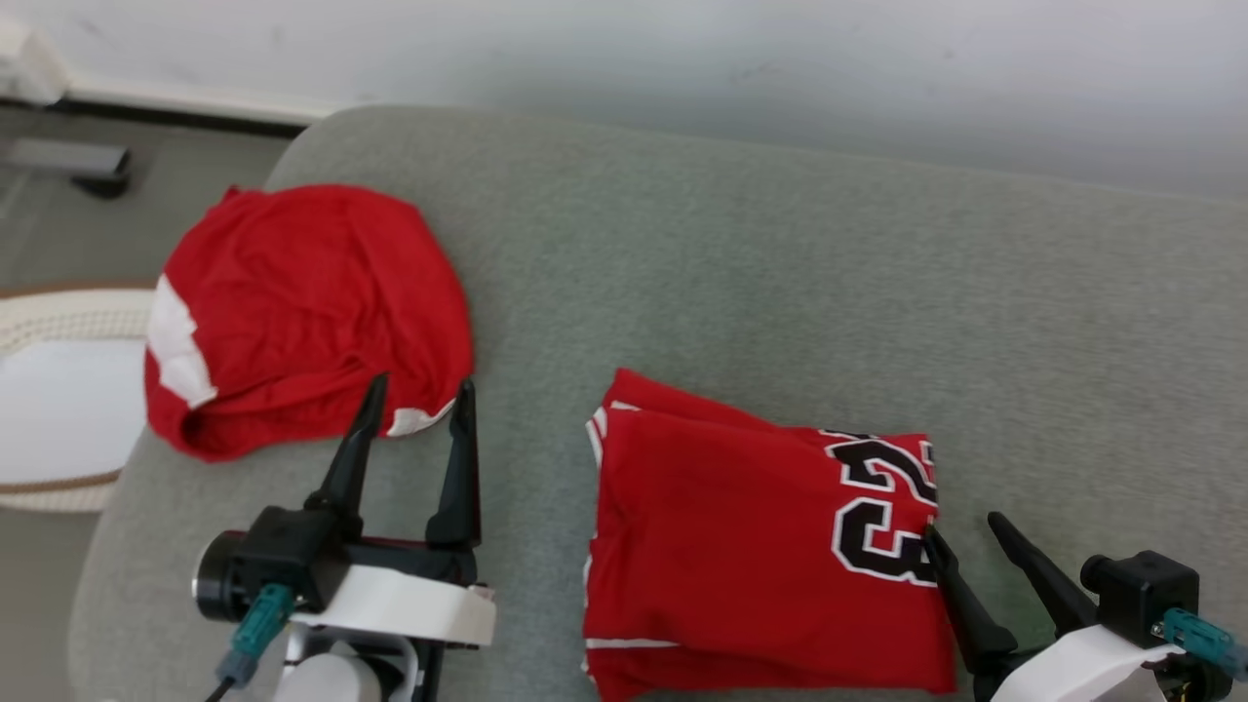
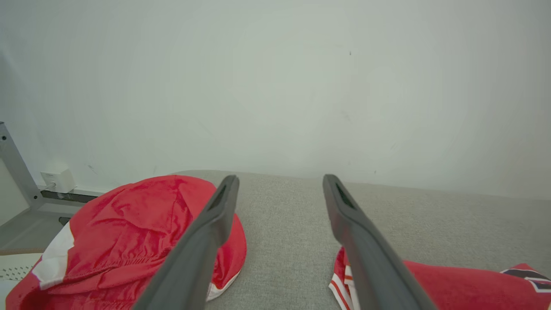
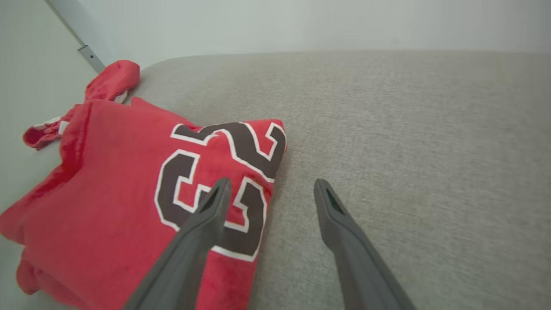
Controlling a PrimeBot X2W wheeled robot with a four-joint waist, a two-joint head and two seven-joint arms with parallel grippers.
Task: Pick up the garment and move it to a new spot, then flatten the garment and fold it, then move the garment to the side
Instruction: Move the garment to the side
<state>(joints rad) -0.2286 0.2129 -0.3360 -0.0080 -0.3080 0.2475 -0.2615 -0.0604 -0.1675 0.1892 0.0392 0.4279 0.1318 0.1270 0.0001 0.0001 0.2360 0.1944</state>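
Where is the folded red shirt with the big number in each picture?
Head view: the folded jersey lies at the bottom, right of centre.
Left wrist view: the folded jersey peeks in at the bottom right corner.
Right wrist view: the folded jersey covers the left side.
Shared landmark: the grey cushion under it, in all three.

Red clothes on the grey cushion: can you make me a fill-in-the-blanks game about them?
The folded jersey has ____ digits outlined in white.
The crumpled red garment lies on the robot's ____ side.
The left tool and right tool are both ____.
Missing words: black, left, open.
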